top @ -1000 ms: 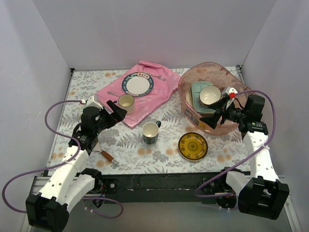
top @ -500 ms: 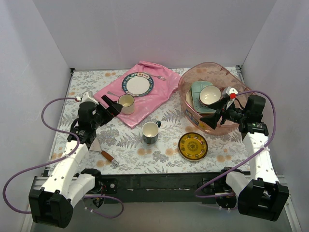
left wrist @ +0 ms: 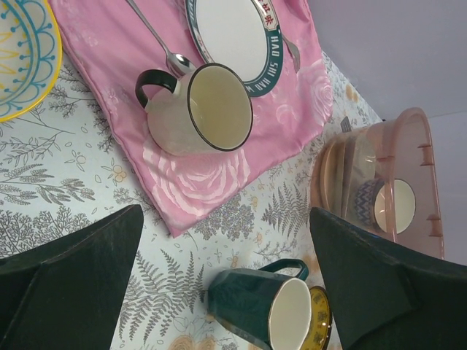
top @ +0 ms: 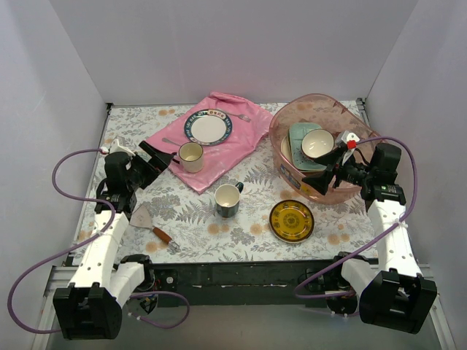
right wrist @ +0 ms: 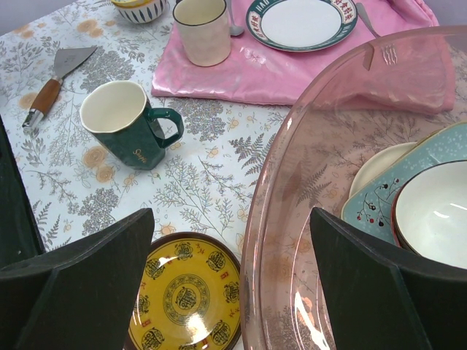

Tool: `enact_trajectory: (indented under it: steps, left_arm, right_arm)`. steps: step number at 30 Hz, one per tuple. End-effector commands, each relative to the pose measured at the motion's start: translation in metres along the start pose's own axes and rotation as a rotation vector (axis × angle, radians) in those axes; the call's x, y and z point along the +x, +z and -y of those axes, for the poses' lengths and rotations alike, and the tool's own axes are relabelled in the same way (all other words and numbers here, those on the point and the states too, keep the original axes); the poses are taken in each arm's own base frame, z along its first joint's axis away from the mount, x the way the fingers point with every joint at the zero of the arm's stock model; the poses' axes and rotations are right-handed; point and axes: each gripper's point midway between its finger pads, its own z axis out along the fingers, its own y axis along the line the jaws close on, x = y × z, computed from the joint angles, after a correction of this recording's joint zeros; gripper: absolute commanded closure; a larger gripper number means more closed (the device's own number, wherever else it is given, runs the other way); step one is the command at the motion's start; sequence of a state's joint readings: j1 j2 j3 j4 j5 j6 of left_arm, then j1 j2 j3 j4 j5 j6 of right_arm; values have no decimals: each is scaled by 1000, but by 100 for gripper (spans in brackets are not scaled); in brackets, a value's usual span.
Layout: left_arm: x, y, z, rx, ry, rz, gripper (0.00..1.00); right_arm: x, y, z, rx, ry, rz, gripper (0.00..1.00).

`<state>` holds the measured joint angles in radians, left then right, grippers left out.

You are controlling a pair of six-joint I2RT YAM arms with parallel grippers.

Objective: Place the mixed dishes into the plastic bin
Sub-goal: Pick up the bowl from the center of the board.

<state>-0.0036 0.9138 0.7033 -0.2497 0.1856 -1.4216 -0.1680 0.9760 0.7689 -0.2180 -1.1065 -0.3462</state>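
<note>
The pink plastic bin [top: 321, 120] stands at the right and holds a pale green tray [top: 298, 134] and a cream bowl [top: 317, 144]. My right gripper [top: 328, 169] is open and empty above the bin's near-left rim [right wrist: 292, 182] and the yellow plate [top: 292, 221]. A dark mug [top: 228, 199] stands mid-table. A cream mug [top: 191, 155] and a dark-rimmed plate [top: 207, 127] sit on the pink cloth [top: 233, 146]. My left gripper [top: 155, 159] is open and empty, left of the cream mug [left wrist: 201, 109]. A yellow patterned bowl [left wrist: 22, 51] shows at the left.
A metal spatula with a wooden handle [top: 153, 226] lies near the front left. A spoon [left wrist: 157, 40] and a fork [top: 241, 115] lie on the cloth. White walls close the table on three sides.
My left arm has swung back to the left, away from the cream mug, uncovering the spatula. The right arm has not moved.
</note>
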Motion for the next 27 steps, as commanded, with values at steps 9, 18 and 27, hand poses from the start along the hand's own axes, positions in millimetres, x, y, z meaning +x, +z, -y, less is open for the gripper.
enact_trajectory:
  steps: [9,18,27]
  left_arm:
    - [-18,3,-9,4,-68,28,2]
    - [-36,14,-49,-193,-124,85,2]
    - [-46,30,-91,-365,-173,102,3]
  right_arm:
    - [-13,-1,-2,-9,-48,21,5]
    - [-13,-2,-1,-6,-51,20,5]
    - [-12,-2,0,-2,-54,18,5]
